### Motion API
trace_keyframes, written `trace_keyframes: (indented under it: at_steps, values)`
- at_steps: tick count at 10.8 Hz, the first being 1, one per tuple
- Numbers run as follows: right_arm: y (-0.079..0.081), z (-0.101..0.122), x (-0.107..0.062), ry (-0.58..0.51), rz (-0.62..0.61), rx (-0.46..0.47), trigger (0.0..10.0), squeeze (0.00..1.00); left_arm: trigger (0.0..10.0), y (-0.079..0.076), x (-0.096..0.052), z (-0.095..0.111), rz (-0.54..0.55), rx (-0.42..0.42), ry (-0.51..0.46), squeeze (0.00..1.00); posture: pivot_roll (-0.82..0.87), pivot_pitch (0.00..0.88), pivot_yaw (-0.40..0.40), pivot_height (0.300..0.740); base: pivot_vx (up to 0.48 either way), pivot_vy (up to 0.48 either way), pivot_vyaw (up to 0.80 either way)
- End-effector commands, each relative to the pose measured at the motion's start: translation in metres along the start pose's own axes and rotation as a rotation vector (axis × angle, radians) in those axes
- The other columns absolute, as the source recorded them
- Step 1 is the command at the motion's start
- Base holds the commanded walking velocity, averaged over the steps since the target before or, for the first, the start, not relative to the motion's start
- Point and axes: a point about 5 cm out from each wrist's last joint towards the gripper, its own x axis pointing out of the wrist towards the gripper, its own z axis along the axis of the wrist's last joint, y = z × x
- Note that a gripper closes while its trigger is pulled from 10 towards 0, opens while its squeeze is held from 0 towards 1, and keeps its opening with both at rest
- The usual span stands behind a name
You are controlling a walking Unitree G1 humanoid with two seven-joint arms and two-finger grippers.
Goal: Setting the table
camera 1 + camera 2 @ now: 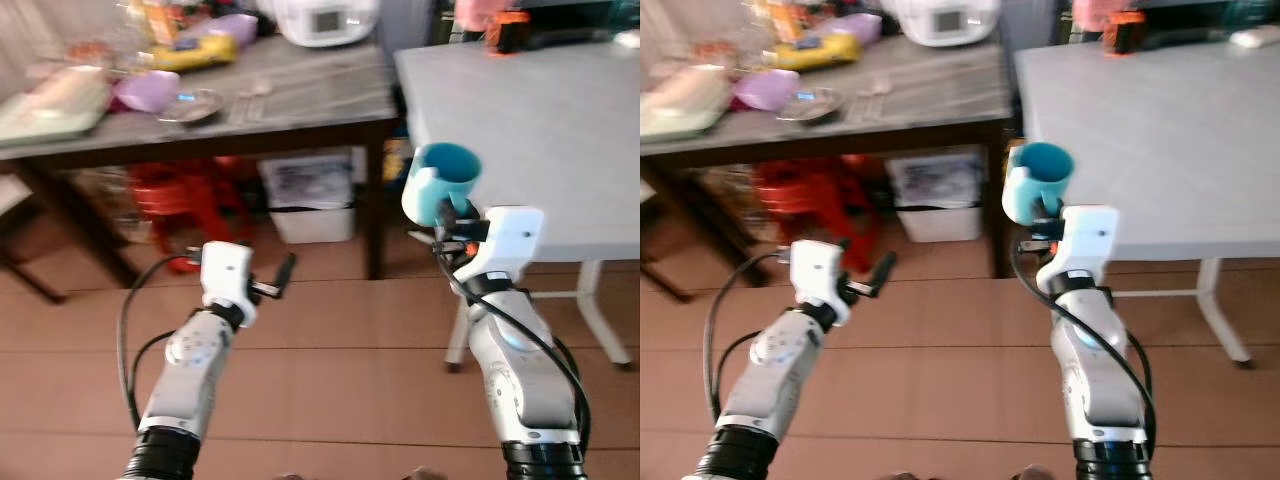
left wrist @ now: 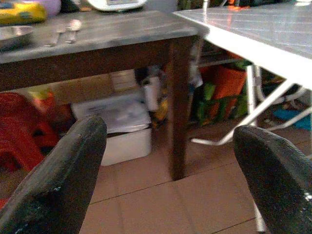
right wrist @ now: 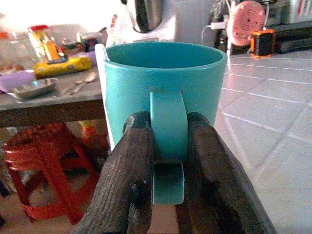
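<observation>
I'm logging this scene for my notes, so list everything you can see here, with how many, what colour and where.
Mug: one, teal, held upright by its handle at the near edge of the white table.
White table: one, on the robot's right.
Dark wooden table: one, grey top, on the left, cluttered.
Rice cooker: one, white, back of the dark table.
Metal dish: one, silver, on the dark table.
Purple bowl: one, beside the dish.
Yellow packet: one, on the dark table.
Fork and spoon: one each, silver, on the dark table.
Stools: a stack of several, red, under the dark table.
Storage bin: one, white, under the dark table.
Left gripper: open, holding nothing.
Right gripper: clamped on the mug's handle.
</observation>
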Motion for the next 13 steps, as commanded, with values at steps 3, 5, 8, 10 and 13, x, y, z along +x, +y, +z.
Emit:
trace_keyframes:
  at_steps: [3,5,8,10,13]
  values:
    - [-0.006,0.002,0.0,-0.019,-0.022,-0.007,10.0,0.0,10.0,-0.004,0.002,0.001,-0.005,0.012,-0.002,0.0,-0.11,0.084,0.154,0.74,0.0,0.419,0.15]
    - [-0.008,0.002,0.0,-0.02,-0.03,-0.008,10.0,0.0,10.0,-0.005,0.002,0.0,-0.008,0.012,-0.002,0.0,-0.11,0.084,0.154,0.74,0.0,0.42,0.46]
    - [-0.009,0.002,0.0,-0.022,-0.037,-0.003,10.0,0.0,10.0,-0.007,0.002,0.0,-0.011,0.014,-0.001,0.0,-0.11,0.087,0.157,0.74,0.0,0.426,0.47]
    - [-0.01,0.002,-0.001,-0.024,-0.041,-0.001,10.0,0.0,10.0,-0.01,0.003,0.003,-0.025,0.012,-0.027,0.0,-0.11,0.087,0.155,0.74,0.0,0.0,0.24]
    - [-0.011,0.003,-0.002,-0.034,-0.045,0.0,10.0,0.0,10.0,-0.019,0.003,0.006,-0.091,-0.022,-0.051,0.0,-0.12,0.091,0.15,0.74,0.0,0.0,0.0]
